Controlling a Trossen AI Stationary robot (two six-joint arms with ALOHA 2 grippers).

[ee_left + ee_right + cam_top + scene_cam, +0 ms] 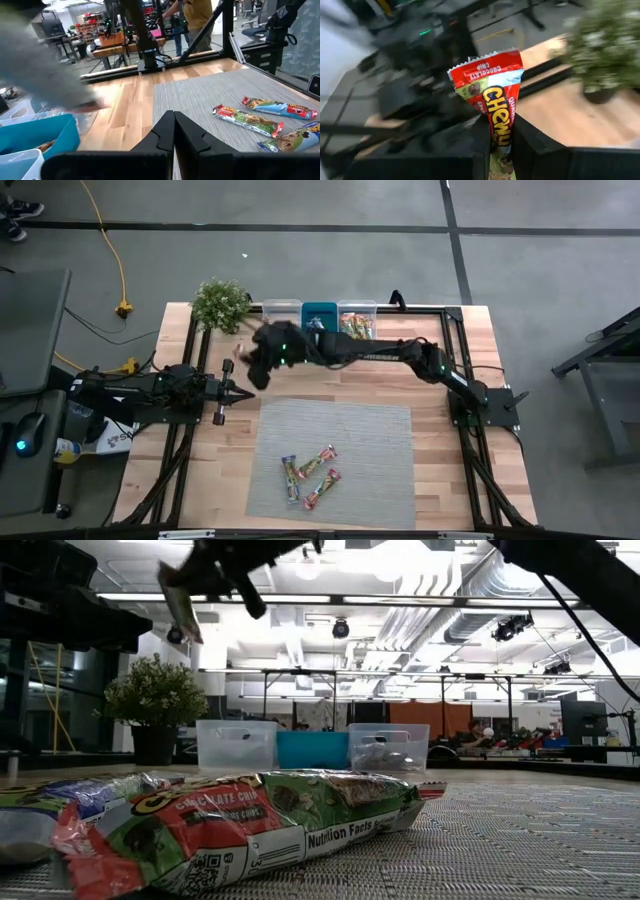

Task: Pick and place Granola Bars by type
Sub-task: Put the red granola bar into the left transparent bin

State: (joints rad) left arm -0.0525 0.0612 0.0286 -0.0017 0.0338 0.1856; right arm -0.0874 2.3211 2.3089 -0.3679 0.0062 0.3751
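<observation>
Clearest in the right wrist view: right hand point(497, 137) clamped on a red Chewy chocolate chip bar point(492, 95), held aloft left of the bins beside the potted plant point(220, 304). Three more bars point(310, 473) on the grey mat point(380, 430). Left hand point(238, 394) closed, empty, low over the wooden table point(470, 340). Clear bin point(282, 311), teal bin point(320, 313), clear bin with bars point(357, 320) in a row

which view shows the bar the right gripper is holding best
The right wrist view: the granola bar fills the frame, clamped in the right gripper, label readable. The low view shows it small, up high. The high view hides it; the left wrist view misses it.
</observation>
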